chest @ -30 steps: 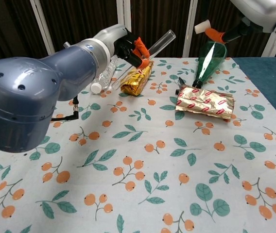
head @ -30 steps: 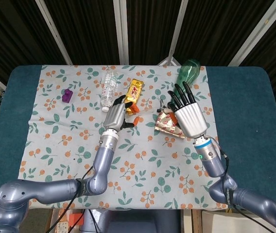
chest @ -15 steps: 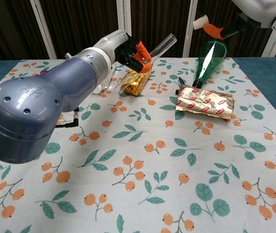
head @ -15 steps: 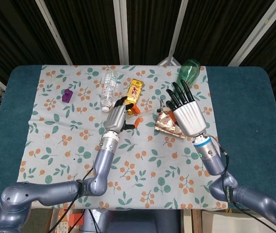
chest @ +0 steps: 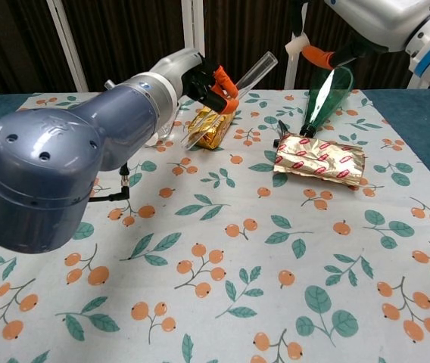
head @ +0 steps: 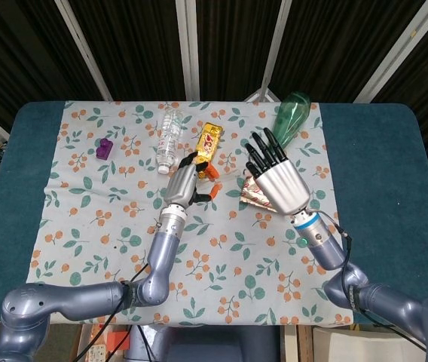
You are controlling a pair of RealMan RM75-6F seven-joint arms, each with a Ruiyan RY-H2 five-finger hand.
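My left hand (head: 184, 181) is raised over the middle of the floral cloth (head: 108, 219) and pinches a clear tube (chest: 249, 70) in its orange-tipped fingers, the tube slanting up to the right. In the chest view the left hand (chest: 204, 79) hangs just above a gold packet (chest: 215, 128). My right hand (head: 274, 173) is in the air with its fingers spread and holds a small white stopper. It hovers over a silver and red snack packet (head: 253, 196) (chest: 321, 159). The stopper in the right hand points towards the tube's open end.
A green bottle (head: 292, 113) (chest: 327, 94) lies at the back right, its neck towards the snack packet. A clear water bottle (head: 169, 134) lies left of the gold packet (head: 210, 139). A small purple object (head: 105, 148) sits far left. Blue table (head: 380, 173) flanks the cloth.
My right hand has moved left and forward, nearer the tube's open end. My left hand has hardly moved with the tube still in it.
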